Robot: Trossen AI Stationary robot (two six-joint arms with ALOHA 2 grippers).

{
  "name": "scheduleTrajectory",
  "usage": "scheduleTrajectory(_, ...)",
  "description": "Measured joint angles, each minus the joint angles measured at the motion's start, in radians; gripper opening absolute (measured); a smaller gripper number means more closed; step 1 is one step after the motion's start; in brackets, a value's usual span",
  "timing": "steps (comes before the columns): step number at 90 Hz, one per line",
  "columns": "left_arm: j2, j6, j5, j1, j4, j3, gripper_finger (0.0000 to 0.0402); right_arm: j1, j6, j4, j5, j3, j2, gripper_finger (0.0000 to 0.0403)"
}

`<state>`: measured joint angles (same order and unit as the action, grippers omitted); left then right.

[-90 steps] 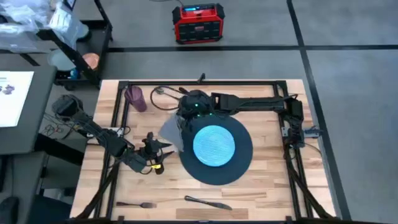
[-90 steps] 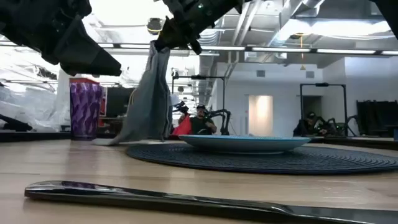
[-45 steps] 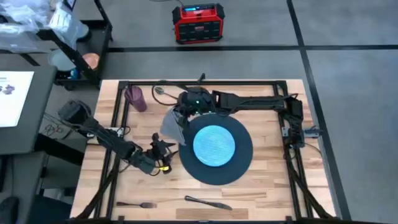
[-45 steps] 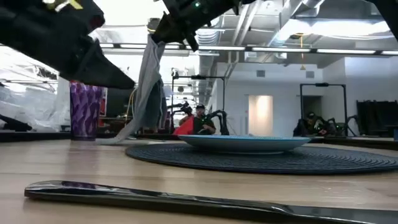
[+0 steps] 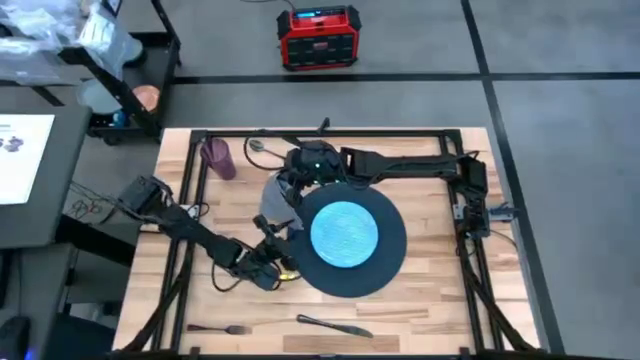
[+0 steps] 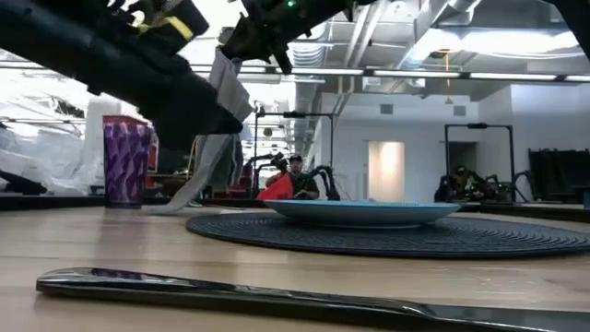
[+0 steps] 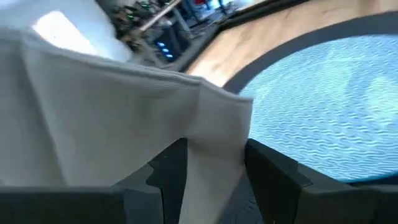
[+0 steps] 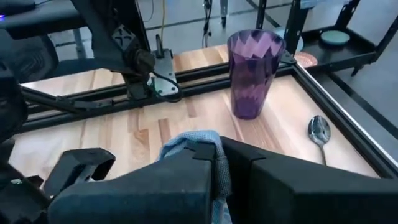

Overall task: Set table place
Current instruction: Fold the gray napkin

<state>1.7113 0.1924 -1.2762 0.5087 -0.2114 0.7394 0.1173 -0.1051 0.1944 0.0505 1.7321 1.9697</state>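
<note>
Mat (image 5: 385, 262), round and dark, lies flat near the middle of the wooden surface (image 5: 430, 305), and a light blue plate (image 5: 345, 233) sits on it, centred. Above the mat's far-left edge the right gripper (image 5: 293, 183) is clenched on the top of a grey napkin (image 5: 277, 203); in the right wrist view the cloth (image 8: 189, 144) is pinched between the two dark fingers. The napkin hangs down from this grip, and in the low view its lower end (image 6: 184, 195) touches the surface just beside the mat (image 6: 396, 238). The left gripper (image 5: 275, 255) is at the mat's left edge, close to the hanging cloth. In the left wrist view its fingers (image 7: 168, 174) stand apart with a fold of napkin (image 7: 211, 143) between them, so it is open and not yet closed on the cloth. A purple cup (image 5: 217, 157) stands upright near the far-left corner, with a spoon (image 5: 258, 146) beside it. A knife (image 5: 333, 325) and a fork (image 5: 215, 328) lie along the near edge, well apart from the mat.
</note>
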Motion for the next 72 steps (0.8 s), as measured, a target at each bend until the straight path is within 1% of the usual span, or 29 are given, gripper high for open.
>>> scheduleTrajectory(11,0.025,0.002,-0.012,0.000,0.071,0.050,0.0143,-0.002,0.000,0.008,0.000,0.000,0.000,0.0000)
scheduleTrajectory(21,0.025,0.076,-0.006,0.001,0.111,0.064,0.0143,-0.001,0.000,0.011,0.000,0.000,0.000,0.0000)
scheduleTrajectory(41,0.025,0.204,0.042,0.005,0.090,0.065,0.0143,0.003,0.000,-0.011,-0.001,0.000,0.000,0.0000)
scheduleTrajectory(57,0.025,0.209,0.041,0.004,0.042,0.065,0.0143,0.003,-0.021,-0.060,-0.001,0.000,0.000,0.0000)
scheduleTrajectory(63,0.025,0.209,0.027,-0.004,0.036,0.065,0.0143,0.000,-0.036,-0.064,-0.002,0.000,0.000,0.0000)
scheduleTrajectory(72,0.025,0.209,-0.030,-0.018,0.037,0.065,0.0143,-0.008,-0.052,-0.065,-0.003,0.000,0.000,0.0000)
